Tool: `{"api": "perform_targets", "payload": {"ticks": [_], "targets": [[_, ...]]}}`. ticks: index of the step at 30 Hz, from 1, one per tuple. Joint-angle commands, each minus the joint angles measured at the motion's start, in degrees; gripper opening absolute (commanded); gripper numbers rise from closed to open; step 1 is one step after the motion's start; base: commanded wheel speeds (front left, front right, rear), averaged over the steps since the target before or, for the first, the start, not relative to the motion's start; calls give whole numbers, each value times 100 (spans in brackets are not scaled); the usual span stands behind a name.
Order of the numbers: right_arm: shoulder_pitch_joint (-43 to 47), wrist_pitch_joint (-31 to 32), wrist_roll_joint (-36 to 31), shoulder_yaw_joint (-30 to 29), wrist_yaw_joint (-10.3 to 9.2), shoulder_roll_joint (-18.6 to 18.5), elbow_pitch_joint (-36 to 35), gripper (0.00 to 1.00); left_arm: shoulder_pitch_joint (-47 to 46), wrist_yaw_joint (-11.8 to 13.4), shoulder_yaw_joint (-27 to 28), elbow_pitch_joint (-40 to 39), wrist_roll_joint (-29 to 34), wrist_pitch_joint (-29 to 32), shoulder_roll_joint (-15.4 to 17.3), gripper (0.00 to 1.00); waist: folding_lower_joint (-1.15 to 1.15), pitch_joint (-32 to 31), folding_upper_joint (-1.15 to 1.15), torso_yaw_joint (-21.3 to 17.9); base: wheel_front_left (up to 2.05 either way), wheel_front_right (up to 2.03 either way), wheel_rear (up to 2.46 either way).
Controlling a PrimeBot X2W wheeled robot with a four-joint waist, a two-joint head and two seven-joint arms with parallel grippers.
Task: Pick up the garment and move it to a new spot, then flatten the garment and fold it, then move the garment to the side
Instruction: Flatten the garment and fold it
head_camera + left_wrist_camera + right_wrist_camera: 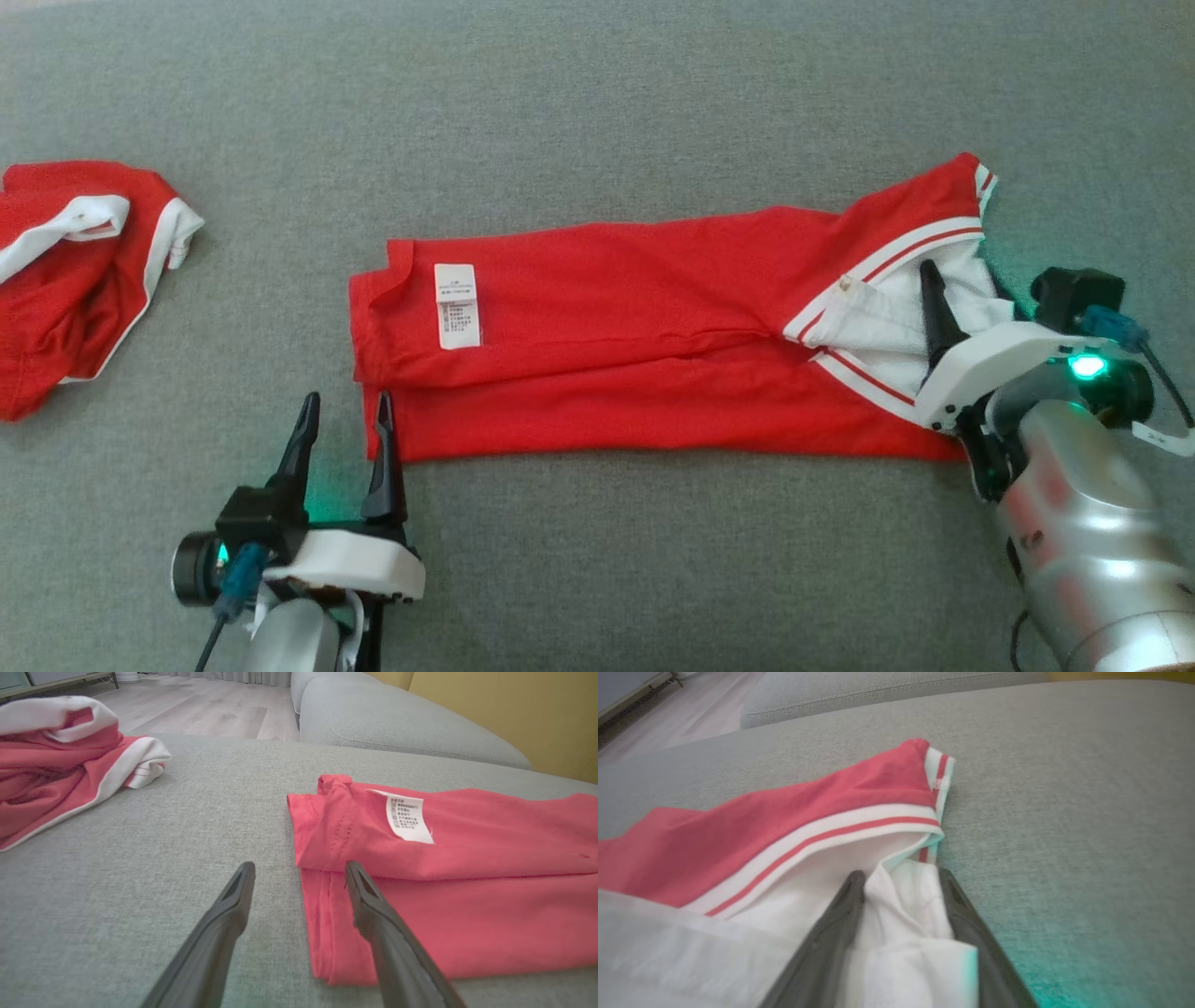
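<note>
Already the red shirt [607, 373] lies folded lengthwise; cross-fold and moving aside seemingly remain. Left end effector [346, 399] open; right end effector [901, 874] straddles the white collar [906, 910], grip uncertain.

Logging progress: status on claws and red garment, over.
Left claw open at red garment corner. Right claw astride its white cloth, grip unclear. Garment folded lengthwise. Second garment off left, clear.

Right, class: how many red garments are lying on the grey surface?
2. The folded garment lies in the middle; a crumpled garment lies at the head view's left edge, partly cut off.
</note>
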Motion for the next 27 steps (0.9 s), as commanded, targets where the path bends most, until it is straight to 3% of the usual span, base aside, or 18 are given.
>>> {"api": "perform_targets", "payload": {"ticks": [1, 11, 16, 20, 27], "targets": [[296, 182, 43, 329, -3, 119, 141, 0, -191, -17, 142, -133, -21, -38, 26, 100, 0, -5, 0, -16, 0, 0, 0], [145, -448, 212, 70, -3, -777, -161, 0, -66, -35, -6, -67, -107, -38, 26, 100, 0, -269, 0, -140, 0, 0, 0], [171, -465, 384, 214, -3, -546, -819, 0, 52, -51, -71, 11, -138, -38, 26, 100, 0, -458, 0, -106, 0, 0, 0], [401, -467, 950, 837, -3, -173, -1523, 0, 115, -54, -175, 48, -163, -38, 26, 100, 0, -602, 0, 52, 0, 0, 0], [689, -264, 1881, 1998, -3, -38, -2457, 0, 202, -42, -319, 53, -147, -38, 26, 100, 0, -736, 0, 499, 0, 0, 0]]}}
